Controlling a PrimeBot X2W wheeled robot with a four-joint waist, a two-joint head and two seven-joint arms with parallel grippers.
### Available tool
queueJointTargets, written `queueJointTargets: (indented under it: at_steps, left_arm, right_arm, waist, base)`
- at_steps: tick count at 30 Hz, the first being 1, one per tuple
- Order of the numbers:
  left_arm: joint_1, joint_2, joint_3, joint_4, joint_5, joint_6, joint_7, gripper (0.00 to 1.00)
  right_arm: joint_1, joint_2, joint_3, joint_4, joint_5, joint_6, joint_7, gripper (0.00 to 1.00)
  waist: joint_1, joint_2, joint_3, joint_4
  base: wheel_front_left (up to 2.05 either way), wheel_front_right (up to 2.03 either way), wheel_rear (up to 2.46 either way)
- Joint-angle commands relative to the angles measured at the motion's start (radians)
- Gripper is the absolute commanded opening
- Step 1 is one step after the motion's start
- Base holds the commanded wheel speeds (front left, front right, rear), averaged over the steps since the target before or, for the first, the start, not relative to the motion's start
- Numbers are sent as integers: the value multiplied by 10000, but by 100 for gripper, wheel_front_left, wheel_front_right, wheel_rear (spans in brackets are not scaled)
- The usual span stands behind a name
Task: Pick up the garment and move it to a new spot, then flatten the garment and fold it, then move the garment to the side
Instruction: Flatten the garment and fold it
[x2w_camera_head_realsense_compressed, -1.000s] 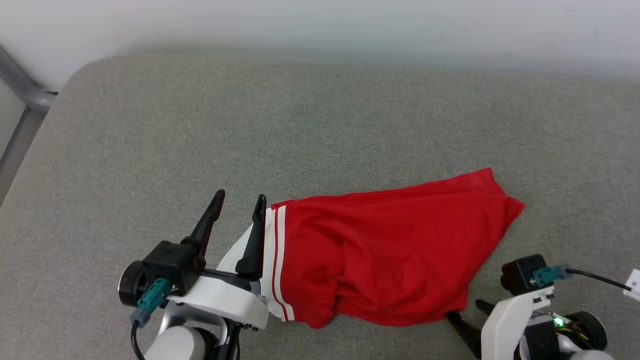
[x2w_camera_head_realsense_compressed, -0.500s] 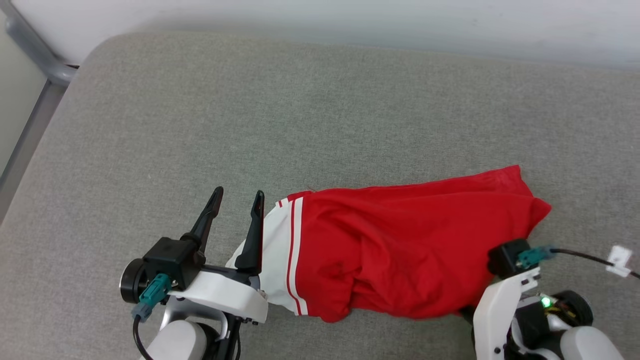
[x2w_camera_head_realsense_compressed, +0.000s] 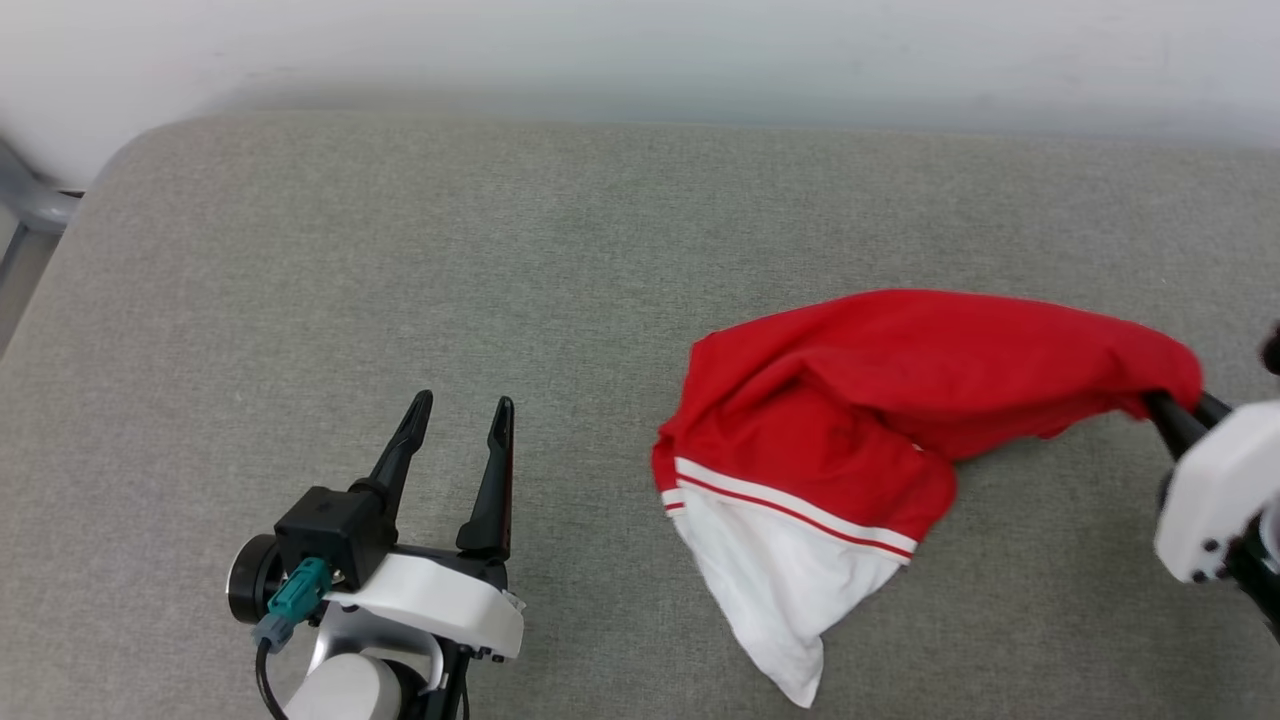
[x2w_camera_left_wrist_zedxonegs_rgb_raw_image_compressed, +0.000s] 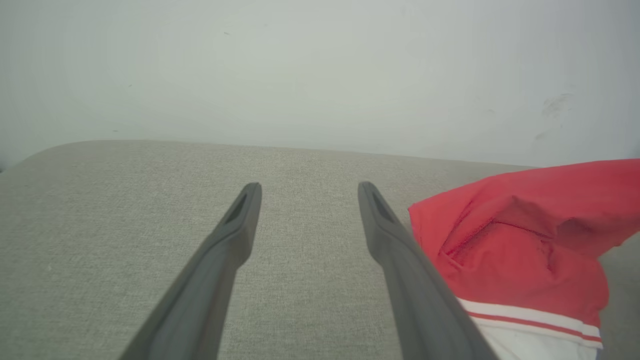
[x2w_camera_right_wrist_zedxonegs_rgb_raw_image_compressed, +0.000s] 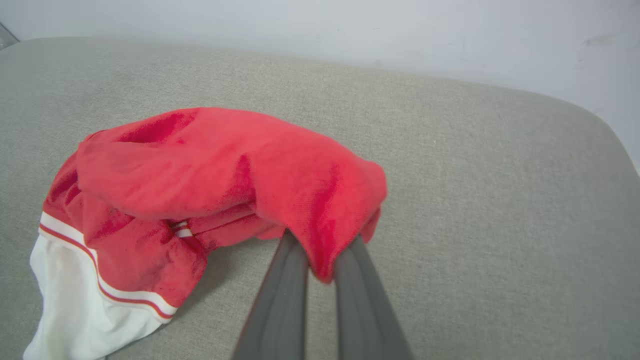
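Note:
The garment (x2w_camera_head_realsense_compressed: 900, 400) is a bright red shirt with a white sleeve panel and thin stripe trim, bunched on the grey cushion right of centre. Its right end is lifted off the surface, pinched by my right gripper (x2w_camera_head_realsense_compressed: 1165, 410) at the right edge of the head view. In the right wrist view the two dark fingers (x2w_camera_right_wrist_zedxonegs_rgb_raw_image_compressed: 280, 295) are shut on a fold of the red garment (x2w_camera_right_wrist_zedxonegs_rgb_raw_image_compressed: 225, 165). My left gripper (x2w_camera_head_realsense_compressed: 465, 420) stands open at lower left, apart from the cloth, nothing between its fingers. The left wrist view shows the open left gripper (x2w_camera_left_wrist_zedxonegs_rgb_raw_image_compressed: 307, 192) with the garment (x2w_camera_left_wrist_zedxonegs_rgb_raw_image_compressed: 520, 245) to its right.
A grey padded surface (x2w_camera_head_realsense_compressed: 400, 250) spreads across the view, with a rounded far-left corner. A pale wall (x2w_camera_head_realsense_compressed: 640, 50) runs behind it. A grey metal frame (x2w_camera_head_realsense_compressed: 30, 205) shows at the far left edge.
My right gripper has shut on the garment's right end, lifted it and dragged it to the right, away from the left gripper. The white sleeve now hangs toward the front. The head view has shifted.

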Motion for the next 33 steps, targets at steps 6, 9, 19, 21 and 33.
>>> queueJointTargets:
  at_steps: [6,9,19,21,33]
  left_arm:
    - [129,84,-9,-27,-96,59,82,100]
    - [152,152,4,23,-132,67,132,100]
    - [504,332,33,147,-233,200,298,100]
    - [623,376,38,151,-240,247,336,100]
    - [1183,578,28,-84,-355,466,574,100]
  right_arm:
    - [1380,1020,-1854,800,-79,-10,-425,0]
    - [1859,1453,-2210,1566,-93,-9,-1117,0]
    - [2294,2141,-1931,2329,-106,-9,-5111,100]
    - [2370,2199,-1837,2228,-214,-9,-5703,100]
    - [3181,2250,-696,1556,-406,-9,-5028,100]
  waist:
    - [-1,-1,30,-238]
    - [-1,-1,-5,-328]
    - [-1,-1,-615,-642]
    - [-1,-1,-805,-691]
    - [-1,-1,-1473,-911]
  base:
    - [0,0,0]
    - [0,0,0]
    - [0,0,0]
    - [0,0,0]
    - [0,0,0]
